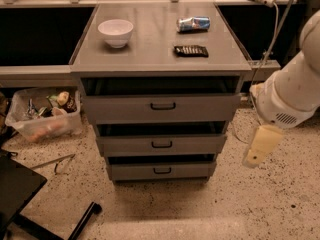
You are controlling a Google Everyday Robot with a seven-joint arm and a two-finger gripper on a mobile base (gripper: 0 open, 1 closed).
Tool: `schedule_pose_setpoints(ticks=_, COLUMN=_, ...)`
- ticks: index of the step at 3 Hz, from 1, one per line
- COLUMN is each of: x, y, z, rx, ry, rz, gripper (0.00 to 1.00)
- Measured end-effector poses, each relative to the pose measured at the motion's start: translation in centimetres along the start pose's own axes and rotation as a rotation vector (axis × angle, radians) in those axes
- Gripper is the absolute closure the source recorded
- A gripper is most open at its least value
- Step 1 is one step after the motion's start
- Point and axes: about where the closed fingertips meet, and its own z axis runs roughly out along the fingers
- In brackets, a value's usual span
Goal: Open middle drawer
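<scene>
At the far left, a clear plastic bin [42,115] of mixed clutter sits on the speckled terrazzo floor [260,204]. Below it, a black flat object [14,188] lies at the picture's lower corner. Dark recesses under a long counter flank the grey cabinet [160,59] in the middle.

On the cabinet's flat grey top stand a white bowl [115,32] at the left, a blue-and-silver can [193,23] lying on its side at the back right, and a small black device [190,50] just in front of the can. The can's print is too small to read.

Three grey drawers stack below. The middle drawer [161,144] lies between the taller top drawer [161,107] and the bottom drawer [161,171]. It has a black loop handle [161,144] at its centre and a dark gap above its front.

To the right, a white cable [274,26] hangs past the counter. The white arm [295,86] reaches in from the right edge. The cream gripper [259,148] hangs over the floor, well apart from the middle drawer and beside the cabinet. Whether it is open or closed cannot be told.
</scene>
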Motion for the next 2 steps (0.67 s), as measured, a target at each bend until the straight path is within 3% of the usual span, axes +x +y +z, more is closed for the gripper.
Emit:
schedule_pose_setpoints(ticks=1, x=-0.9, y=0.4, z=8.0, rx=-0.057, ry=-0.1, rz=0.012, gripper=0.0)
schedule_pose_setpoints(ticks=2, x=-3.4, y=1.1, z=15.1, rx=-0.171, ry=-0.219, rz=0.02, gripper=0.0)
